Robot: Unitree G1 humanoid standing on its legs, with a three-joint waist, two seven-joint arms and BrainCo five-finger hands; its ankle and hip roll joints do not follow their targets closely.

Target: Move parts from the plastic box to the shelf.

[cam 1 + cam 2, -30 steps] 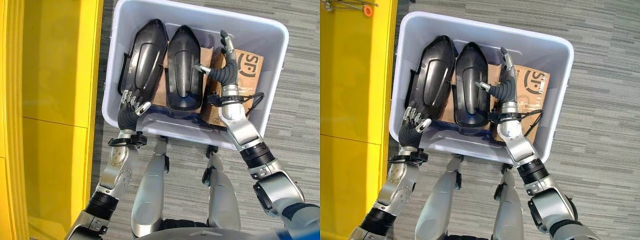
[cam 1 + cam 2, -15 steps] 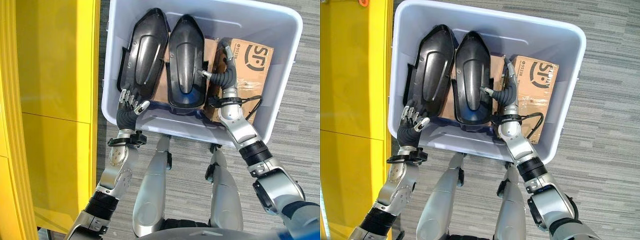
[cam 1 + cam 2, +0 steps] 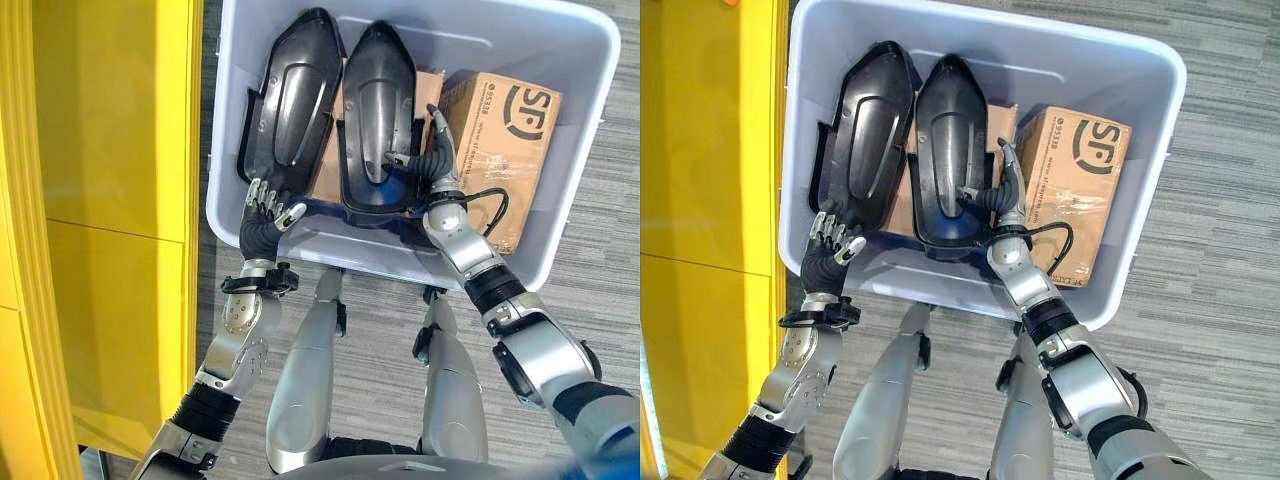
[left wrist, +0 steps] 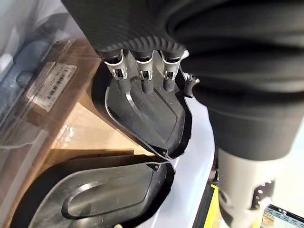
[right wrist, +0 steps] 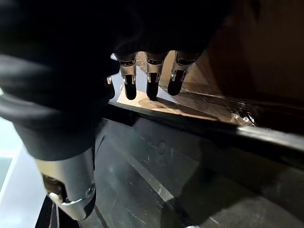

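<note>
Left eye view shows that the right hand [image 3: 432, 150] has moved mostly down since a second ago; it was up by the cardboard box [image 3: 500, 140], and now it sits in the gap between that box and the right black part [image 3: 375, 115]. Its fingers are straight and loose, and its thumb reaches onto the right black part's near end, but nothing is held. The left hand [image 3: 262, 215] has stayed where it was, at the near end of the left black part [image 3: 290, 105]. Its fingers [image 4: 145, 78] are open and lie on that part's edge without curling round it. Both black parts lie side by side, touching, inside the plastic box [image 3: 600, 120], on top of flat brown cardboard [image 4: 90, 133]. The cardboard box stands just beside the right black part and crowds the right hand. A yellow shelf [image 3: 110, 200] stands close by the plastic box on the robot's left.
</note>
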